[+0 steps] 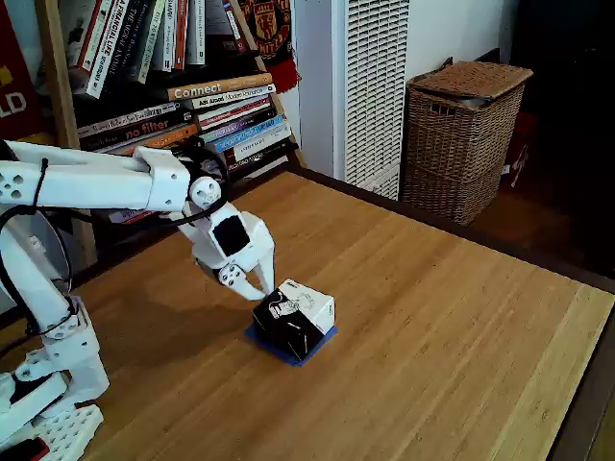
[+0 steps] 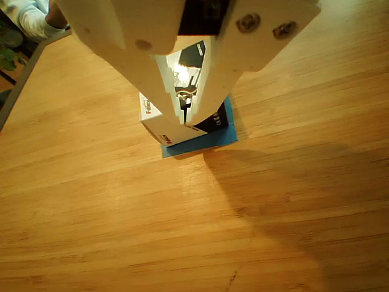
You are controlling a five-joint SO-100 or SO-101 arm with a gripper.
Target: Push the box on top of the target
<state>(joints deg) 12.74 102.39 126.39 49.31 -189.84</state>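
The box [image 1: 295, 319], a small cube with black sides and a white labelled top, sits on the blue tape target [image 1: 319, 343], whose edges peek out under it. My white gripper [image 1: 268, 288] points down at the box's left top edge, fingers together and shut, touching or nearly touching it. Seen from the other view, the shut fingertips [image 2: 186, 115] come down over the box [image 2: 159, 126], and the target [image 2: 209, 140] shows as blue strips along its near and right sides.
A wicker basket [image 1: 462, 139] stands behind the table's far edge beside a white radiator. A bookshelf [image 1: 183, 96] rises at the back left. The arm's base [image 1: 43, 384] occupies the front left corner. Open wooden tabletop [image 1: 452, 336] lies to the right.
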